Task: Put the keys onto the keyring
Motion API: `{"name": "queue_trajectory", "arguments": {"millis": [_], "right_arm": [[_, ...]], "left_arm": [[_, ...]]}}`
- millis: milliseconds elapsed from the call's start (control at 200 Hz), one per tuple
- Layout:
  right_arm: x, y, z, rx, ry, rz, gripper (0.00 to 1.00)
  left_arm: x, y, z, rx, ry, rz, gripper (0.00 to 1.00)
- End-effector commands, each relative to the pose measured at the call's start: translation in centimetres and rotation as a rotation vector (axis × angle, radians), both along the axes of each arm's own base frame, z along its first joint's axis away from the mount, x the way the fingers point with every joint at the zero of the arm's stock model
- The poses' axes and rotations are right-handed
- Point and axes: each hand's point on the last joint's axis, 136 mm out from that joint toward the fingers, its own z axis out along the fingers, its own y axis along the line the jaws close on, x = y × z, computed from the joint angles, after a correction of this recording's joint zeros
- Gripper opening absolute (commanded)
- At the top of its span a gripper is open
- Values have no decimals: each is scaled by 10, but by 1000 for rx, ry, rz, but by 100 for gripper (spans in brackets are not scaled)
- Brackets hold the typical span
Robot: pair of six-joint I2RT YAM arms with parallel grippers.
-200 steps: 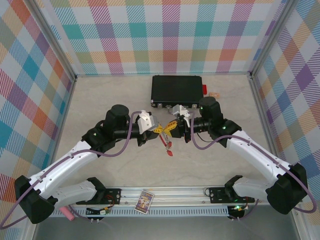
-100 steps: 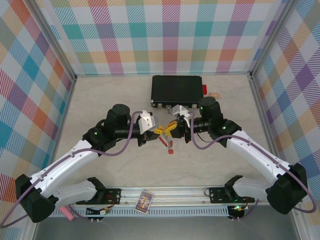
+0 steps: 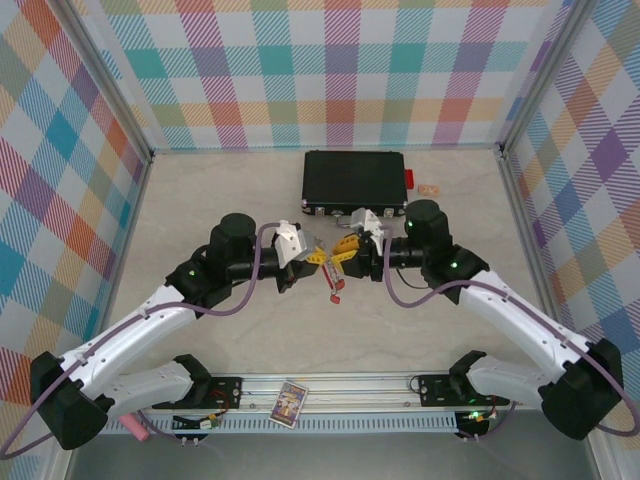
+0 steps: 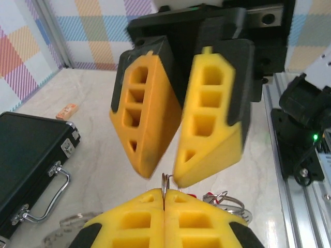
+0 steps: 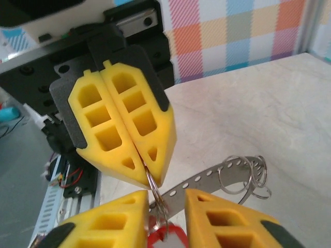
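My left gripper (image 3: pixel 316 259) is shut on the keyring (image 4: pixel 164 182), a thin silver ring standing edge-on between its yellow fingertips (image 4: pixel 145 204). In the right wrist view the keyring (image 5: pixel 156 194) runs down from the left gripper (image 5: pixel 150 179) to a red-tagged key (image 5: pixel 166 238) hanging on it. My right gripper (image 5: pixel 165 194) is open, one finger on each side of the ring without pinching it. From above, the right gripper (image 3: pixel 343 251) faces the left one tip to tip, and the red key (image 3: pixel 335 290) dangles below them.
A perforated metal strip with loose silver rings (image 5: pixel 243 170) hangs with the keyring between the grippers. The black case (image 3: pixel 355 180) with its metal handle (image 4: pixel 49 199) sits behind, a red block (image 3: pixel 408 179) at its right end. A card (image 3: pixel 290 402) lies on the front rail.
My right gripper has opened and let go of the ring. The left gripper keeps its grip, and the hanging red key has swung a little up and left.
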Motion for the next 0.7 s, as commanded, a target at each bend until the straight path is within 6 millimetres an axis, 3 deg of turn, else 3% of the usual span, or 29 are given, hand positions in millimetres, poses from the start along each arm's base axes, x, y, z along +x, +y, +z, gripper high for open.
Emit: {"name": "queue_trajectory", "arguments": {"millis": [0,185,485,695], "right_arm": [[11,-11,19,71,-57,-114,29],[5,-23,32,142,-59,-155,34],[-3,-24,53,222,-42,-115,39],[-2,-22,66,271,-42,-109,49]], "left_arm": [[2,0,32,-144,-40,19,0],[1,3,59,-301,-48,39,0],[-3,9,101,-545,-71,32,0],[0,10,115,-656,-71,26,0]]}}
